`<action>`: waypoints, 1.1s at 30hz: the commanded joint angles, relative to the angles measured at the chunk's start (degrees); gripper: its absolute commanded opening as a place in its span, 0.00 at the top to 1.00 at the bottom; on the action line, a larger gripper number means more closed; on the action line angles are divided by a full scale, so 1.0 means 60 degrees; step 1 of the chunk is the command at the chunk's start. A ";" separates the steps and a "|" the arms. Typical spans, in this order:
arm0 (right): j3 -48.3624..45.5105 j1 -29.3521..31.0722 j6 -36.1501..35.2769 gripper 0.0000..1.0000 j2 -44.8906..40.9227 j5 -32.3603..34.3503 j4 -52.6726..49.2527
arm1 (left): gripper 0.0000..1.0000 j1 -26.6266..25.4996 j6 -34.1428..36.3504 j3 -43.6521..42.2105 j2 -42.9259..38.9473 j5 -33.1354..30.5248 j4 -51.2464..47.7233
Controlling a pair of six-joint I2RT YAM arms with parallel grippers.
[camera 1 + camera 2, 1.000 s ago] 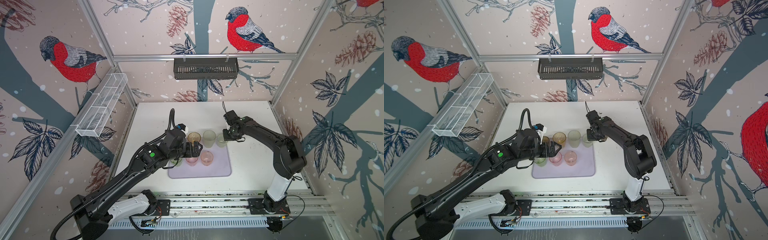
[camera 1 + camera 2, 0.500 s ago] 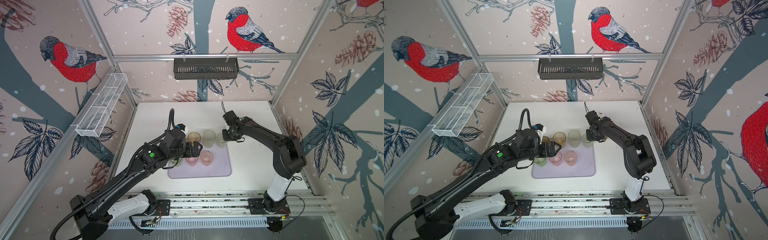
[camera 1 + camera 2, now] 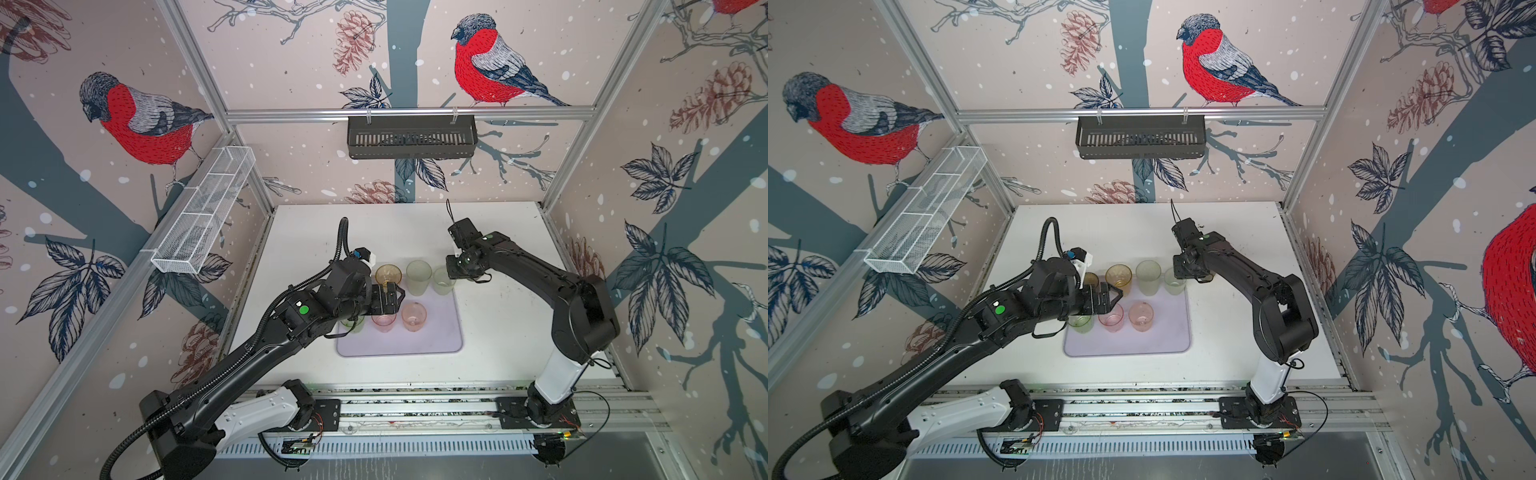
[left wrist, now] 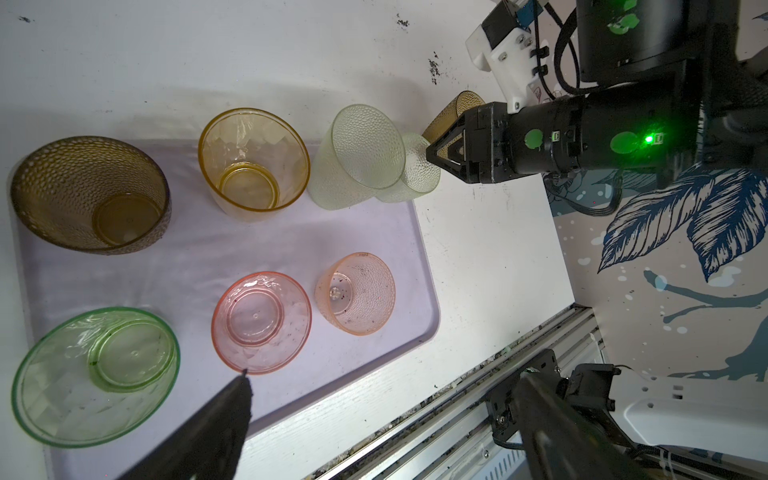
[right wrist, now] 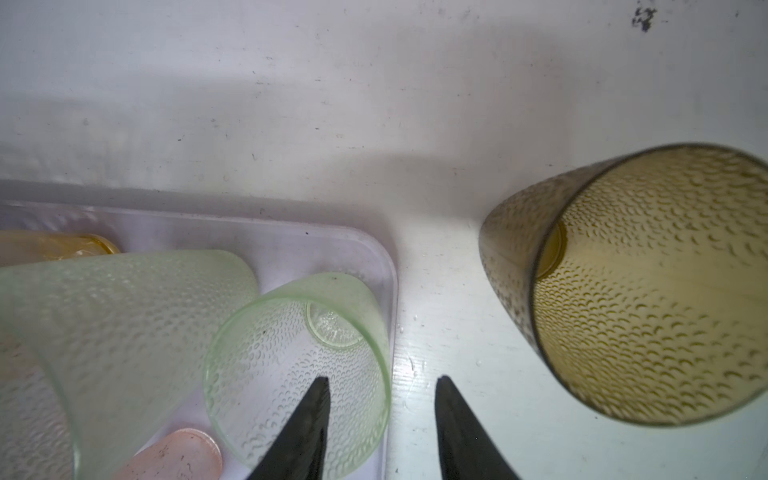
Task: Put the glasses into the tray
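Seven on the tray (image 4: 187, 257): one brown glass (image 4: 89, 193), one amber glass (image 4: 253, 162), three pale green glasses (image 4: 357, 153) (image 4: 415, 174) (image 4: 95, 374), two pink glasses (image 4: 262, 322) (image 4: 355, 293). The eighth, a second brown glass (image 5: 648, 282), stands on the table (image 5: 374, 104) beside the tray's corner. Right gripper (image 5: 380, 378) released, jaws straddling the short green glass (image 5: 299, 357) at its rim. Left gripper (image 3: 390, 297) spread wide over the tray.

Left claw (image 3: 398, 298) spread wide, right claw (image 5: 380, 380) parted.

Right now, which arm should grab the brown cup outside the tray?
Right. The right gripper is open and right beside the brown cup on the table; the left gripper hovers over the tray, farther away.
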 commanded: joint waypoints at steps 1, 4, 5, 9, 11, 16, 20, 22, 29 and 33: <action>0.0079 0.0033 0.0074 0.52 -0.0263 0.0278 -0.0271 | 0.02 -0.0016 -0.0008 0.0009 0.0028 -0.0028 0.0075; 0.0057 0.0020 0.0100 0.48 -0.0543 0.0384 -0.0360 | 0.02 -0.0012 -0.0002 0.0020 0.0079 0.0015 0.0134; 0.0024 0.0018 0.0128 0.46 -0.0658 0.0393 -0.0368 | 0.02 -0.0016 0.0022 0.0038 0.0105 0.0015 0.0149; 0.0049 -0.0006 0.0133 0.39 -0.1062 0.0459 -0.0568 | 0.02 -0.0015 0.0051 0.0120 0.0141 -0.0081 0.0274; 0.0064 -0.0035 0.0113 0.36 -0.1275 0.0517 -0.0655 | 0.02 -0.0016 0.0115 0.0176 0.0255 -0.0016 0.0335; -0.0009 -0.0233 -0.0145 0.29 -0.1833 0.0440 -0.0732 | 0.02 -0.0040 0.0185 0.0333 0.0599 0.0173 0.0473; -0.0073 -0.0638 -0.0340 0.27 -0.2133 0.0371 -0.0980 | 0.02 -0.0045 0.0318 0.0437 0.0793 0.0269 0.0675; -0.0176 -0.0953 -0.0469 0.27 -0.2313 0.0277 -0.0984 | 0.02 -0.0070 0.0359 0.0551 0.0983 0.0330 0.0758; -0.0200 -0.1986 -0.0930 0.26 -0.2524 0.0147 -0.1247 | 0.02 -0.0358 0.0377 0.1135 0.1654 0.0351 0.1280; -0.0181 -0.2457 -0.1169 0.26 -0.2496 0.0075 -0.1324 | 0.02 -0.0576 0.0546 0.1552 0.2103 0.0367 0.1321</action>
